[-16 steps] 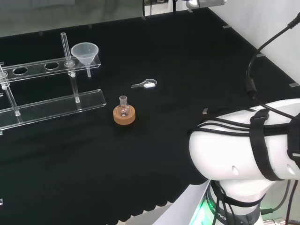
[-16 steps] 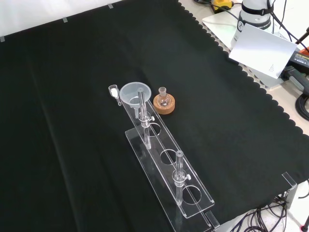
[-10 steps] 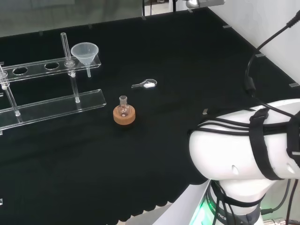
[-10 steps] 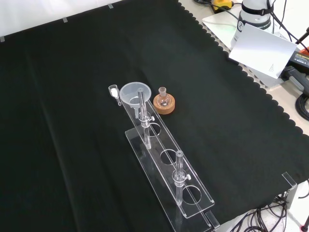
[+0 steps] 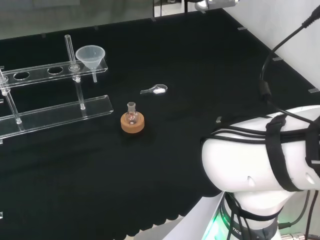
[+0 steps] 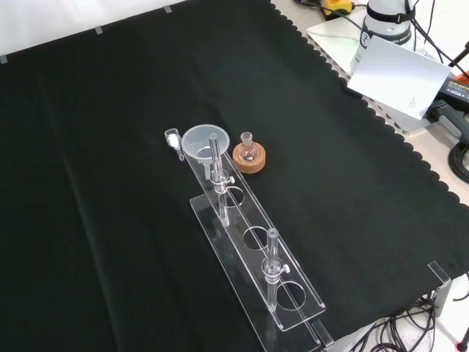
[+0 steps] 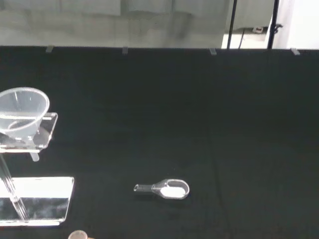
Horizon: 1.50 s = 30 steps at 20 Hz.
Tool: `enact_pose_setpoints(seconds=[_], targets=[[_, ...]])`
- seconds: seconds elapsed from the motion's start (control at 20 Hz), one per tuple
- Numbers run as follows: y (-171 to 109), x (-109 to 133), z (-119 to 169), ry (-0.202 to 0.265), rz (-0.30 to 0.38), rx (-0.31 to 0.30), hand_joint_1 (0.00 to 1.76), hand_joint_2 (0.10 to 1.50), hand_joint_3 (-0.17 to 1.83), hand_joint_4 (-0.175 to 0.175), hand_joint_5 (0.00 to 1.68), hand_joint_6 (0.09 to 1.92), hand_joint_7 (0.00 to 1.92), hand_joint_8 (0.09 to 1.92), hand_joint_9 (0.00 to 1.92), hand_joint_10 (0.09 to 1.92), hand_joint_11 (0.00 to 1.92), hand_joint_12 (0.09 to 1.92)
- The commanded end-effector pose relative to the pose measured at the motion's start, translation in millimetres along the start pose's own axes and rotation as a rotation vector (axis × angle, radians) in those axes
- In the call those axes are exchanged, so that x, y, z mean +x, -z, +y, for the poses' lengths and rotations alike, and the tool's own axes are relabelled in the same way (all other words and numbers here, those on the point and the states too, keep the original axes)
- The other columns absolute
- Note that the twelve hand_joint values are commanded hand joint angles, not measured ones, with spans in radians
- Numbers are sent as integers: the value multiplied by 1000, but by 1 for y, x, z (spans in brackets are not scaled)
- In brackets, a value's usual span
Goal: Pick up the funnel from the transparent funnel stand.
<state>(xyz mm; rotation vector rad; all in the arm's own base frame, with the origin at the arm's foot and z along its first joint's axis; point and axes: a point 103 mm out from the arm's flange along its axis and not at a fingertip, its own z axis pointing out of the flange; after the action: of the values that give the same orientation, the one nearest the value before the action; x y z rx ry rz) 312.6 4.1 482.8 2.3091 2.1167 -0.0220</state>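
In the head view, the funnel (image 5: 90, 56) is seen seated in the end hole of the transparent funnel stand (image 5: 50, 95), at the stand's right end, toward the far side of the bench. A small flask (image 5: 132, 116) on a cork ring (image 5: 132, 123) stands on the black cloth (image 5: 190, 75) nearer than the stand, and a small clear scoop (image 5: 155, 90) with white powder lies to the right of the funnel. The arm's white link (image 5: 260, 160) is seen at the right.

In the front view, the stand (image 6: 253, 235) is seen lengthwise, with empty holes and two upright rods; the funnel (image 6: 201, 143) sits at its far end, the flask (image 6: 248, 147) just beside it on the right, the scoop (image 6: 174, 139) on the left.

In the wrist view, the funnel (image 7: 22, 109) and scoop (image 7: 164, 189) are shown well apart. The state of the hand's fingers cannot be told.
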Motion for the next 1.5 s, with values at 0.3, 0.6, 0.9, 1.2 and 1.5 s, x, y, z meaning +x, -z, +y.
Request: enact_pose_setpoints(seconds=[0.3, 0.6, 0.9, 1.2, 1.5], targets=[[-23, 19, 39, -37, -15, 39, 0, 1120, 486, 18, 223, 87, 0, 434, 142, 618, 135, 1342], [-38, 29, 67, -31, -18, 69, 0, 1121, 482, 17, 224, 87, 0, 435, 141, 620, 135, 1343], [-66, 59, 104, 20, -18, 121, 0, 1108, 464, 12, 215, 87, 0, 429, 142, 625, 125, 1351], [-93, 99, 129, 94, -17, 153, 0, 1092, 407, 9, 197, 87, 6, 446, 142, 651, 70, 1397], [-109, 121, 146, 143, -27, 183, 0, 1094, 378, 6, 189, 87, 13, 479, 142, 677, 54, 1414]])
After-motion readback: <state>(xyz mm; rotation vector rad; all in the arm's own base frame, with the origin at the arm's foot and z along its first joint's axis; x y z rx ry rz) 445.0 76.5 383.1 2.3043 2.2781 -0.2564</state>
